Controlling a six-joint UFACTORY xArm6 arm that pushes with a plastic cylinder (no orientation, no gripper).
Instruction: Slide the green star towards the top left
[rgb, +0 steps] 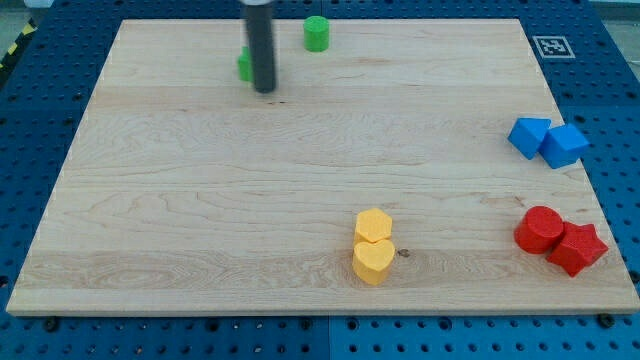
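My rod comes down from the view's top, and my tip rests on the board near the top left. A green block, mostly hidden behind the rod, sits right against the rod's left side; its shape cannot be made out. A green cylinder stands near the top edge, to the right of the rod and apart from it.
Wooden board on a blue pegboard table. A blue triangle block and a blue cube touch at the right edge. A red cylinder and a red star sit at the lower right. A yellow hexagon touches a yellow heart at bottom centre.
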